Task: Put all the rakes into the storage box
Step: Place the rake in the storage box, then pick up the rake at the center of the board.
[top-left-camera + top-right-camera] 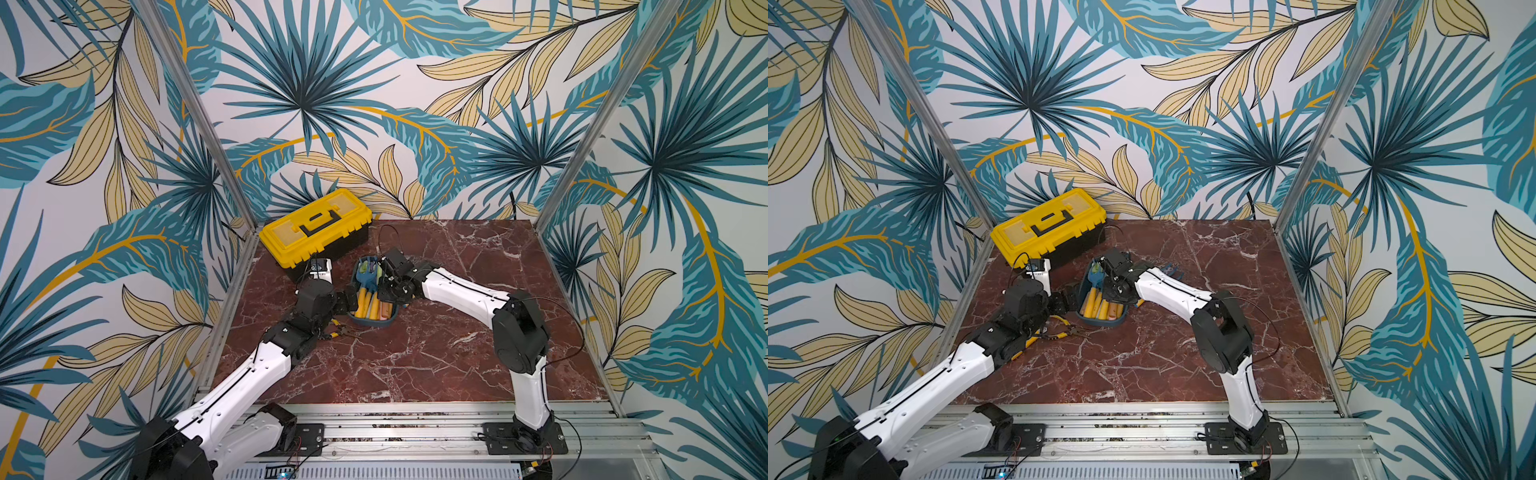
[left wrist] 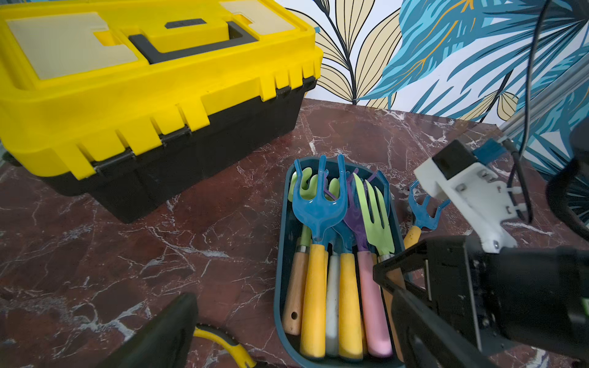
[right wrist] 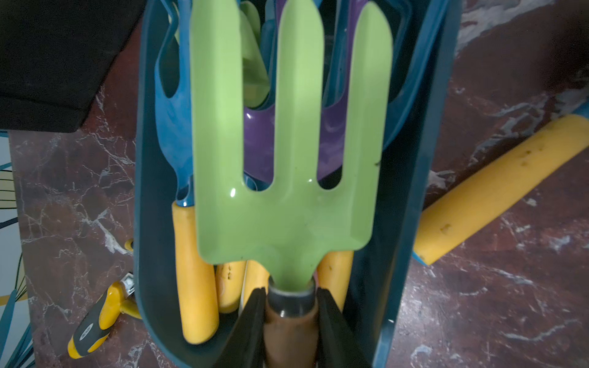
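The rake (image 3: 290,143) has a light green three-tined head and a brown wooden handle. My right gripper (image 3: 290,293) is shut on that handle just below the head. The rake hangs over the storage box (image 3: 404,191), a shallow dark teal tub that holds several garden tools with yellow, pink and wooden handles. In both top views the storage box (image 1: 372,325) (image 1: 1100,324) sits mid-table with the right gripper (image 1: 388,291) above its right side. My left gripper (image 1: 347,302) (image 2: 287,344) stands open at the box's left near end, holding nothing.
A yellow-lidded black toolbox (image 1: 316,226) stands at the back left. Yellow-handled pliers (image 1: 336,330) lie by the left wrist. A blue rake with a yellow handle (image 2: 420,213) (image 3: 497,188) lies on the marble table (image 1: 436,353) just right of the box.
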